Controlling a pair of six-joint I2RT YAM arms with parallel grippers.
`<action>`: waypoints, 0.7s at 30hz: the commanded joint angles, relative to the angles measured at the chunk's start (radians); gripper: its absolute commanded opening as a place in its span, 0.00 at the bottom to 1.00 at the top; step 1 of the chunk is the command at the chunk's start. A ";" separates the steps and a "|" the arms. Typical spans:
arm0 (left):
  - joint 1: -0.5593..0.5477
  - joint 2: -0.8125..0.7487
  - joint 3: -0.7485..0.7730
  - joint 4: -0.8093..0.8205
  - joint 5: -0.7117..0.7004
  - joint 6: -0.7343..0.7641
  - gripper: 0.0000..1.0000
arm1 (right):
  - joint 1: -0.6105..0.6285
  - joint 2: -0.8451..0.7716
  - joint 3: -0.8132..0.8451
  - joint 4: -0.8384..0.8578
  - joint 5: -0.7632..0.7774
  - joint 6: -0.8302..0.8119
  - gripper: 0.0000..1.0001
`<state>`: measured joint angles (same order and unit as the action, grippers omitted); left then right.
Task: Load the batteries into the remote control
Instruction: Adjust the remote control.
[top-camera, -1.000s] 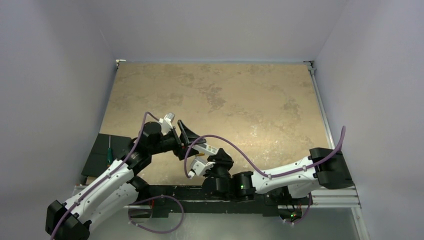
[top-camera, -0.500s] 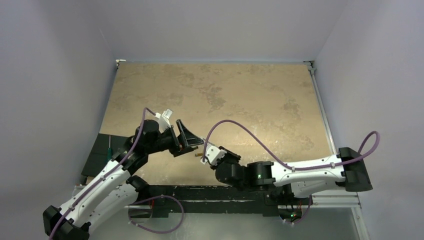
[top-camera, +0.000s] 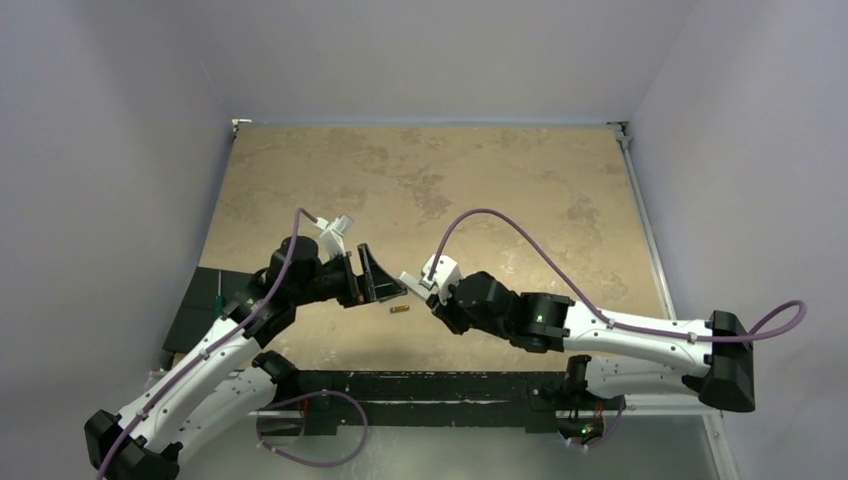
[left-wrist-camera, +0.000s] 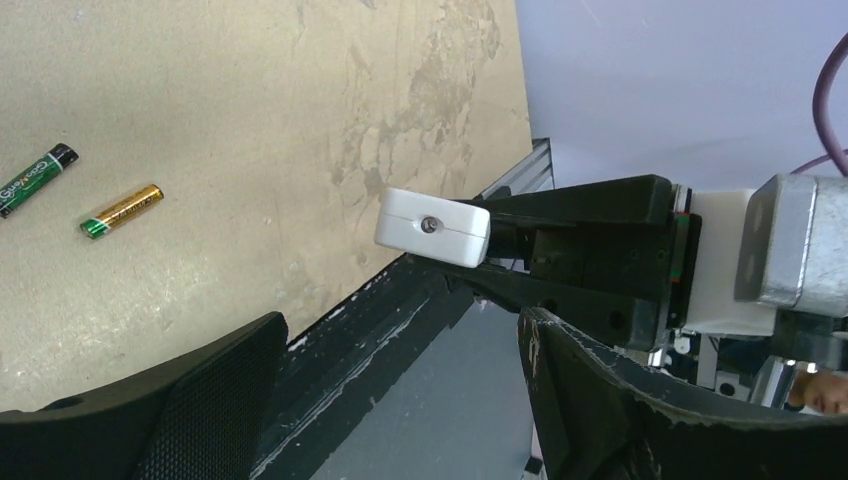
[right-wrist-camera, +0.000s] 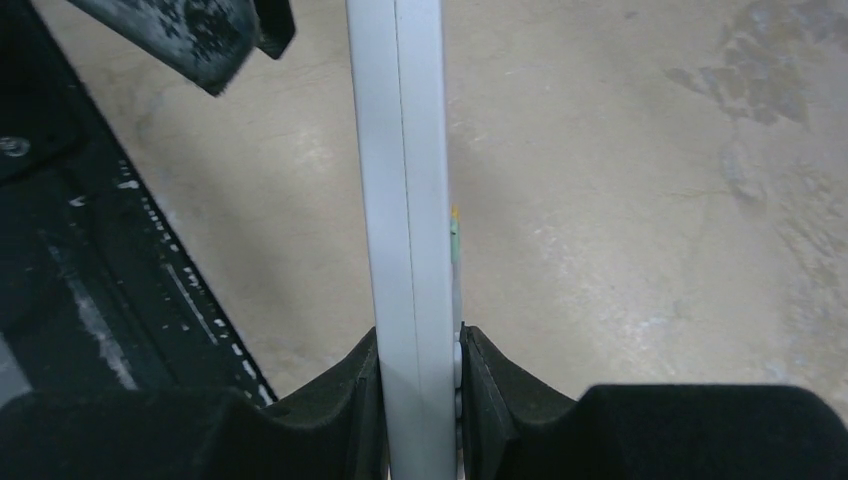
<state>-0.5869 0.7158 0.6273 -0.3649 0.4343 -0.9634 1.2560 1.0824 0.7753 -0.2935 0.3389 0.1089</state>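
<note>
Right hand (right-wrist-camera: 420, 352) clamps remote control (right-wrist-camera: 405, 200) edgewise

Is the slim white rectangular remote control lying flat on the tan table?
No, the right fingers clamp the slim white rectangular remote control, holding it above the tan table.

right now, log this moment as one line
left pincer open, empty | right pincer shut on remote | dark battery, gold battery loose on table | none loaded
</note>
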 joint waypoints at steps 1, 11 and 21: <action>0.005 0.018 0.032 0.043 0.078 0.083 0.86 | -0.055 -0.038 0.041 0.008 -0.248 0.016 0.00; 0.005 0.020 0.048 0.083 0.206 0.203 0.86 | -0.207 -0.040 0.032 0.014 -0.588 0.035 0.00; 0.004 0.038 0.049 0.096 0.292 0.299 0.86 | -0.337 -0.015 0.014 0.071 -0.987 0.073 0.00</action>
<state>-0.5869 0.7509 0.6437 -0.3210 0.6586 -0.7300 0.9569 1.0595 0.7753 -0.2897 -0.4175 0.1585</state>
